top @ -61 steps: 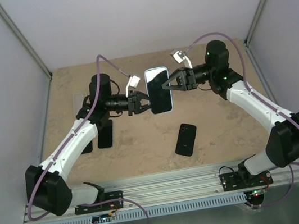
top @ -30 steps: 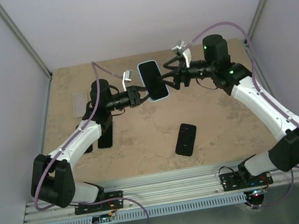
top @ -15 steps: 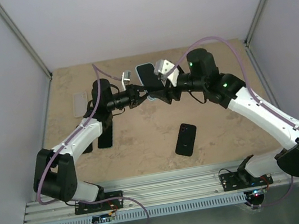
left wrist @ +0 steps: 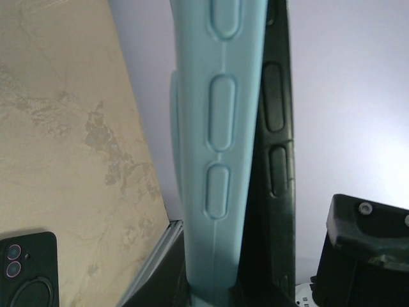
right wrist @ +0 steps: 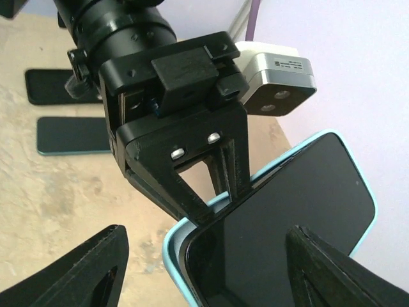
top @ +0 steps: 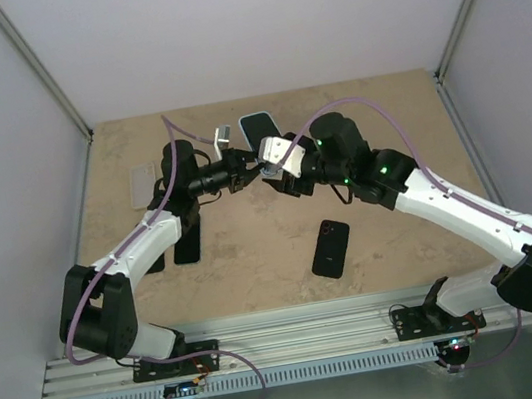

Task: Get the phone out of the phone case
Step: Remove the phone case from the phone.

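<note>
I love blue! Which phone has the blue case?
The phone held up by the left claw: its case is light blue. The other phone lies flat on the table, black.

This is looking like a robotics lab cell, a closed-in test booth. Two white-and-black arms, the left arm and the right arm, are standing bolted to a slotted aluminium rail running along the near edge of a stone-patterned counter. Plain pale walls are closing in the far, left and right sides, with bare metal posts rising at the corners. Purple cables are looping loose off the arms, green status lights are glowing on the right one, and a small boxed camera is riding on the left hand — all fittings of a recording rig.
</note>
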